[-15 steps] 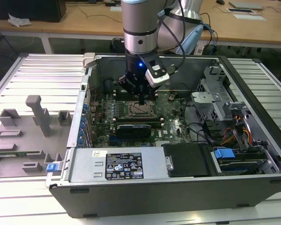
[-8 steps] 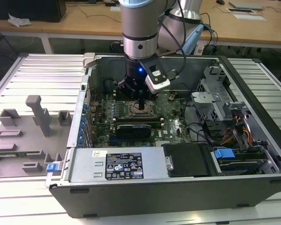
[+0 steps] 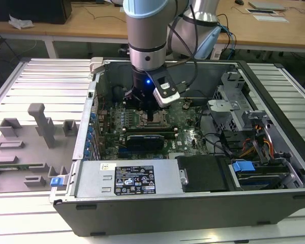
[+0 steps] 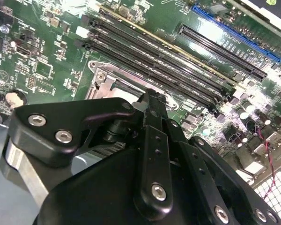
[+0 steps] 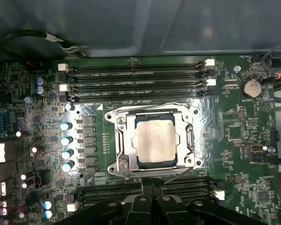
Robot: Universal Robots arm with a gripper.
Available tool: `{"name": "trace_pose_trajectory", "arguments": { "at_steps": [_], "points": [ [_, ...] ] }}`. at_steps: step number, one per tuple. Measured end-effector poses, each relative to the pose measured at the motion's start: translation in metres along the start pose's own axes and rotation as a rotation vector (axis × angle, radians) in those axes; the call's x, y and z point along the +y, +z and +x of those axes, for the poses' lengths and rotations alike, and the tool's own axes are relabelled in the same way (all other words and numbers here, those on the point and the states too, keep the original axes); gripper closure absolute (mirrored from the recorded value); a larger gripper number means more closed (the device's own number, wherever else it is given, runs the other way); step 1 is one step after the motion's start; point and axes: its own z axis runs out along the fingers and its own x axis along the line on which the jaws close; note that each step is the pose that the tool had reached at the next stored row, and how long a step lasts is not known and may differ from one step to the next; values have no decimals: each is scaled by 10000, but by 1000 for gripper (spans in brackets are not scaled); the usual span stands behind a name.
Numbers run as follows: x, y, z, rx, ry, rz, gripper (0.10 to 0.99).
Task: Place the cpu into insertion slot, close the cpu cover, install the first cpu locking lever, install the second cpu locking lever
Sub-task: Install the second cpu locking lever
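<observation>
The cpu point(image 5: 154, 143), a pale silver-beige square, lies flat in the socket on the green motherboard point(image 5: 234, 154). Around it sits the cpu cover point(image 5: 152, 111), a silver frame lying down over the socket with the chip showing through its window. A thin metal lever point(image 5: 191, 140) runs along one side of the socket. My gripper point(image 5: 151, 186) hangs just off the socket's edge, fingers together and holding nothing. In the second wrist view the gripper point(image 4: 152, 97) stands over the socket point(image 4: 113, 84). In the exterior view the gripper point(image 3: 153, 118) is down inside the computer case.
Black memory slots point(image 5: 136, 77) run along one side of the socket and more slots point(image 5: 112, 192) along the other. Blue-topped capacitors point(image 5: 65, 140) stand close by. The open case point(image 3: 274, 152) holds a power supply point(image 3: 127, 178), drive cage point(image 3: 239, 112) and cables. A grey fixture tray point(image 3: 30, 142) lies outside.
</observation>
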Motion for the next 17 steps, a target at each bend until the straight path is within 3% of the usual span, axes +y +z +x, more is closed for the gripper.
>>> {"name": "trace_pose_trajectory", "arguments": {
  "at_steps": [7, 10, 12, 17],
  "points": [
    [-96, 82, 69, 13, 18, -279, 980],
    [-155, 99, 96, 7, 39, -538, 980],
    [-181, 106, 108, 4, 48, -654, 980],
    [-270, 123, 153, -33, 87, -1182, 980]
  ]
}}
